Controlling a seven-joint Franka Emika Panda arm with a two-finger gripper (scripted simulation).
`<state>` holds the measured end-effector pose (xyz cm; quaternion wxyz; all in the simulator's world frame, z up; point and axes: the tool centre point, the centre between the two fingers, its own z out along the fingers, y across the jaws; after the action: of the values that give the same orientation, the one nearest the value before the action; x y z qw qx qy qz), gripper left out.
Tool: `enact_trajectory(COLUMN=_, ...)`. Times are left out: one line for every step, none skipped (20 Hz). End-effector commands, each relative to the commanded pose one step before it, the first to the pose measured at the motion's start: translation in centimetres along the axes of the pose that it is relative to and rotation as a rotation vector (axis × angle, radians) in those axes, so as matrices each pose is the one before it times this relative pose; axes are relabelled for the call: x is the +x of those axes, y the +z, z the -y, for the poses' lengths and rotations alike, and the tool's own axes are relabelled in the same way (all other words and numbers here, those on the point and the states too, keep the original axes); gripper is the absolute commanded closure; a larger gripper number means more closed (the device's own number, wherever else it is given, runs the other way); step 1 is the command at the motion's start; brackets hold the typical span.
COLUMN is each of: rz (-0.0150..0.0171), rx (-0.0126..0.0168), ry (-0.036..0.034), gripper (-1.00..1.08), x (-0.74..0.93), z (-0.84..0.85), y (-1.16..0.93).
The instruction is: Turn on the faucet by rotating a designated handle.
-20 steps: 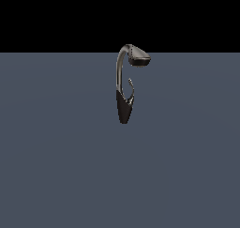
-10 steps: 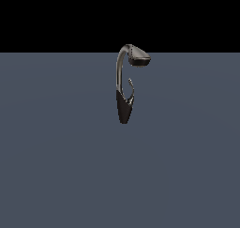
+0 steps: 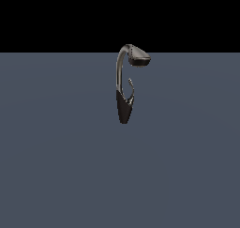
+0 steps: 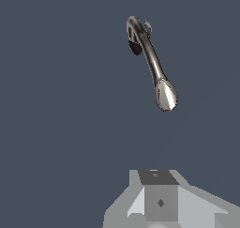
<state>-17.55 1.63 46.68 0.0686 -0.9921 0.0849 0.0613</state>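
Dark glossy metal marks the faucet, which stands alone on the slate-grey worktop, its pointed black base down and its arched neck carrying the flat spout head toward the exterior view's right. The handle is the short curved lever with silvery glints that springs from the base just under the spout head, far smaller than the neck.

The arm does not show in the exterior view. In the wrist view the gripper's fingers are seen at the bottom frame edge, with their dark tip, but I cannot tell how far open they are, and nothing appears to be held.

The step in hand looks like the approach. To do it well, aim for the little lever, not the long neck that dominates the wrist view. Come in beside the lever's free tip, clear of the spout head, then push sideways around the base.

The faucet lies well apart from the jaws, ahead of the gripper.
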Motion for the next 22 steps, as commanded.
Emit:
enact_trajectory(rz=0.02130, rx=0.02915, ry=0.05377, gripper=1.08, x=1.806, z=0.299, y=0.430)
enact_trajectory(rz=0.00864, rx=0.01135, ry=0.02149, gripper=1.08, x=0.722, z=0.134, y=0.187)
enact_trajectory(rz=0.00874, rx=0.01123, ry=0.02163, gripper=1.08, x=0.726, z=0.138, y=0.198)
enact_trajectory(rz=0.00884, rx=0.01112, ry=0.02177, gripper=1.08, x=0.729, z=0.141, y=0.208)
enact_trajectory(rz=0.00894, rx=0.01101, ry=0.02192, gripper=1.08, x=0.733, z=0.145, y=0.219)
enact_trajectory(rz=0.00903, rx=0.01089, ry=0.02205, gripper=1.08, x=0.736, z=0.148, y=0.229)
enact_trajectory(rz=0.00912, rx=0.01078, ry=0.02220, gripper=1.08, x=0.740, z=0.151, y=0.239)
enact_trajectory(rz=0.00921, rx=0.01066, ry=0.02233, gripper=1.08, x=0.743, z=0.155, y=0.250)
enact_trajectory(rz=0.00929, rx=0.01055, ry=0.02246, gripper=1.08, x=0.746, z=0.158, y=0.260)
enact_trajectory(rz=0.00938, rx=0.01043, ry=0.02260, gripper=1.08, x=0.750, z=0.161, y=0.270)
enact_trajectory(rz=0.00946, rx=0.01031, ry=0.02273, gripper=1.08, x=0.752, z=0.164, y=0.279)
enact_trajectory(rz=0.00954, rx=0.01019, ry=0.02286, gripper=1.08, x=0.756, z=0.166, y=0.289)
enact_trajectory(rz=0.00961, rx=0.01007, ry=0.02299, gripper=1.08, x=0.758, z=0.169, y=0.299)
enact_trajectory(rz=0.00969, rx=0.00996, ry=0.02312, gripper=1.08, x=0.762, z=0.171, y=0.308)
enact_trajectory(rz=0.00976, rx=0.00984, ry=0.02325, gripper=1.08, x=0.765, z=0.174, y=0.317)
enact_trajectory(rz=0.00982, rx=0.00971, ry=0.02336, gripper=1.08, x=0.767, z=0.176, y=0.326)
enact_trajectory(rz=0.00989, rx=0.00959, ry=0.02349, gripper=1.08, x=0.770, z=0.178, y=0.335)
enact_trajectory(rz=0.00996, rx=0.00947, ry=0.02361, gripper=1.08, x=0.773, z=0.180, y=0.344)
enact_trajectory(rz=0.01002, rx=0.00935, ry=0.02372, gripper=1.08, x=0.775, z=0.182, y=0.352)
enact_trajectory(rz=0.01008, rx=0.00923, ry=0.02385, gripper=1.08, x=0.779, z=0.184, y=0.360)
enact_trajectory(rz=0.01013, rx=0.00911, ry=0.02396, gripper=1.08, x=0.781, z=0.186, y=0.368)
enact_trajectory(rz=0.01019, rx=0.00899, ry=0.02408, gripper=1.08, x=0.784, z=0.187, y=0.376)
